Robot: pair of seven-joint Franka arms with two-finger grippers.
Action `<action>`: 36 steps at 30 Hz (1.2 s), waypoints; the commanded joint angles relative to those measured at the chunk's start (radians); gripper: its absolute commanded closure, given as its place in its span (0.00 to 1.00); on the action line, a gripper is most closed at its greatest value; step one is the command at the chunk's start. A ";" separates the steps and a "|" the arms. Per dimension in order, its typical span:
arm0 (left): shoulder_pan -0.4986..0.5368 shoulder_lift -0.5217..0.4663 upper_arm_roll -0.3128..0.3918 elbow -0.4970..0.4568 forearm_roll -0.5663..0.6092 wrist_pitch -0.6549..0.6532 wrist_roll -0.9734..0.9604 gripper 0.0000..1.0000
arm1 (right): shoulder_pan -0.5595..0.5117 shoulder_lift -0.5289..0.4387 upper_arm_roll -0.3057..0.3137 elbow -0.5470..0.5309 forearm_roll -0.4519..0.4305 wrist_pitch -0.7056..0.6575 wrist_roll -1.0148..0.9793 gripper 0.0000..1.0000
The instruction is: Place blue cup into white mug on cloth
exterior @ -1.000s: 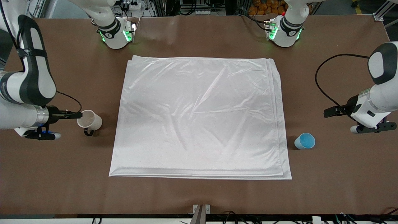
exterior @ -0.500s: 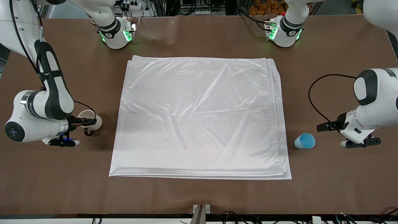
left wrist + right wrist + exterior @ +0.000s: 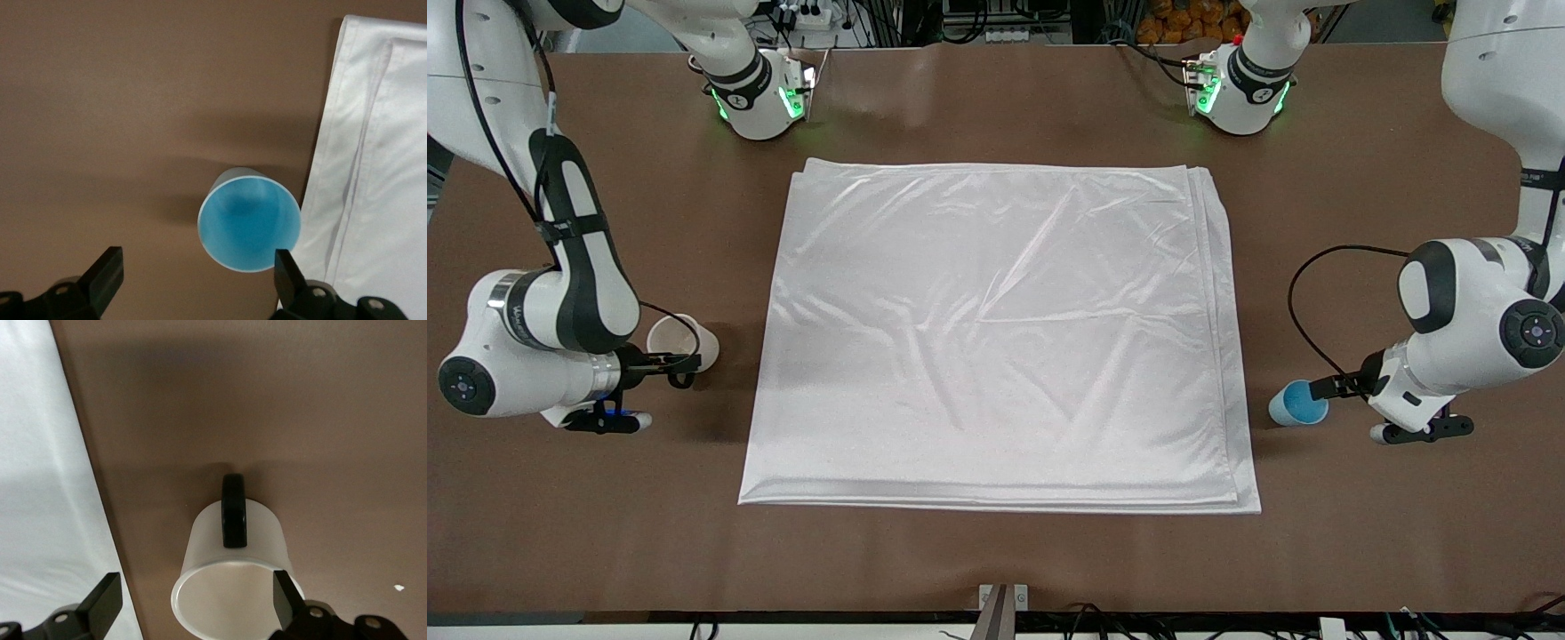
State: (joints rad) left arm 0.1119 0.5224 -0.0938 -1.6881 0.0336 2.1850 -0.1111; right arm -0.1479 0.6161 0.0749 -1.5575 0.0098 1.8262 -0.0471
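The blue cup [image 3: 1297, 404] stands upright on the brown table just off the cloth's [image 3: 996, 329] edge at the left arm's end, its brighter blue inside showing. The white mug [image 3: 680, 342], cream with a black loop handle, stands upright near the cloth's edge at the right arm's end. The cloth is shiny, white, folded in layers and softly wrinkled, lying flat mid-table.

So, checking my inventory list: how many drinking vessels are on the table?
2. A small light-blue handleless cup stands toward the left arm's end; a cream-white mug with a black handle toward the right arm's end. Neither is on the cloth.
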 commanded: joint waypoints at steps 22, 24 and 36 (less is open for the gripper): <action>0.005 0.097 0.000 -0.007 -0.014 0.078 0.001 0.00 | -0.056 0.096 0.003 0.053 0.009 -0.004 -0.060 0.57; 0.005 0.100 0.000 -0.007 -0.014 0.078 0.002 0.00 | -0.059 0.096 0.003 0.051 0.009 0.001 -0.060 0.75; 0.005 0.117 0.000 -0.005 -0.012 0.095 0.001 0.27 | -0.045 0.085 0.008 0.056 0.012 -0.011 -0.037 0.98</action>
State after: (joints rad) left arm 0.1150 0.6369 -0.0932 -1.6904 0.0336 2.2604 -0.1114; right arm -0.1975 0.7063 0.0723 -1.5210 0.0049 1.8330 -0.0917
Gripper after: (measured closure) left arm 0.057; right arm 0.811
